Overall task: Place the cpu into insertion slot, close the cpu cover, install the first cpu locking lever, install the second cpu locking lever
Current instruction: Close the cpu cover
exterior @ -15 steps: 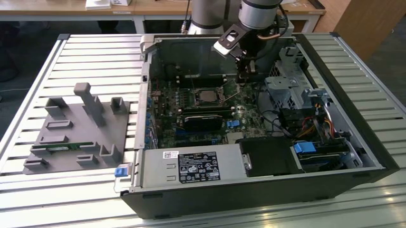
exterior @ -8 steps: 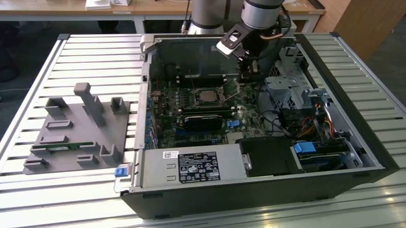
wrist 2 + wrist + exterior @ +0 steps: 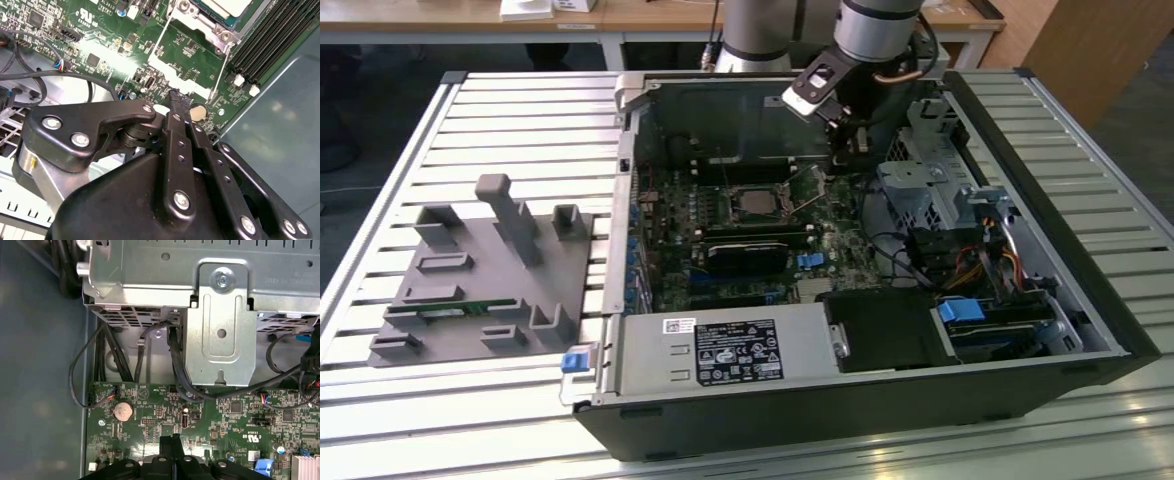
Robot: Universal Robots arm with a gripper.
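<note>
The cpu (image 3: 225,6), with a dull silver top, lies in the insertion slot (image 3: 728,205) on the green board. In the exterior view the cpu (image 3: 755,204) is the pale square at the slot's centre. The cpu cover (image 3: 167,75), a thin silver frame, is swung open off the slot, and green board shows through its window. My gripper (image 3: 180,99) is shut with nothing between its black fingers, and its tips are at the cover's free edge. In the exterior view the gripper (image 3: 849,155) hangs inside the case just to the right of the slot. A thin lever rod (image 3: 811,203) slants up beside the slot.
A silver drive cage (image 3: 220,315) with black cables stands to the right of the gripper. A coin battery (image 3: 122,411) and long black memory slots (image 3: 265,45) flank the slot. The black-labelled power supply (image 3: 720,350) is at the case's front. A grey fixture (image 3: 480,270) stands on the slatted table at the exterior view's left.
</note>
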